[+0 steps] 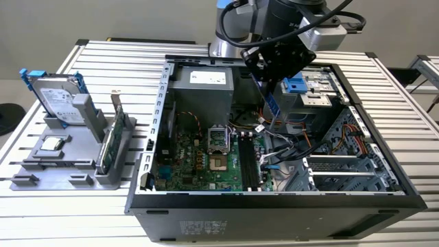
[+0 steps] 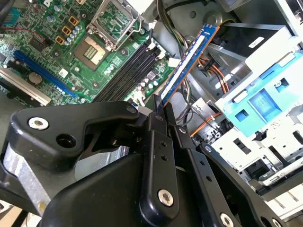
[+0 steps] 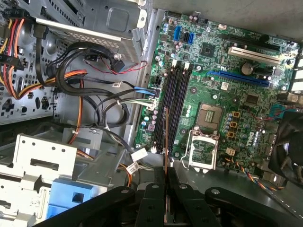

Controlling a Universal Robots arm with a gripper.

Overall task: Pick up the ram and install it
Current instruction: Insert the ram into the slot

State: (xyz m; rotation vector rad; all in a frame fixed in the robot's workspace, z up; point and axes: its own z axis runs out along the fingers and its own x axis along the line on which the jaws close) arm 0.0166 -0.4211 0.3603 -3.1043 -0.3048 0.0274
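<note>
The arm's gripper [image 1: 274, 82] hangs over the open computer case [image 1: 274, 198], and its black fingers [image 2: 158, 118] are clamped tight around the middle of the ram [image 2: 187, 64], the thin bluish stick. In the exterior view the ram [image 1: 273, 105] hangs down from the gripper inside the case, above the cables and near the blue-fronted drive cage [image 1: 296, 84], clear of the board below. In the second wrist view its label side and gold edge show as it juts out from between the fingers, pointing up and right over the cables beside the motherboard [image 2: 71, 47]. In the first wrist view the stick is seen edge-on as a thin line [image 3: 165, 137] running out from the gripper [image 3: 165, 177] and lying roughly along the black memory slots [image 3: 174, 101], which look empty beside the open processor socket [image 3: 208, 116]. Off to the exterior view's left, on the slatted table [image 1: 384, 113], a grey holder [image 1: 61, 164] keeps the silver hard drive with blue rails [image 1: 58, 100] and a green card [image 1: 113, 136] standing on edge.
</note>
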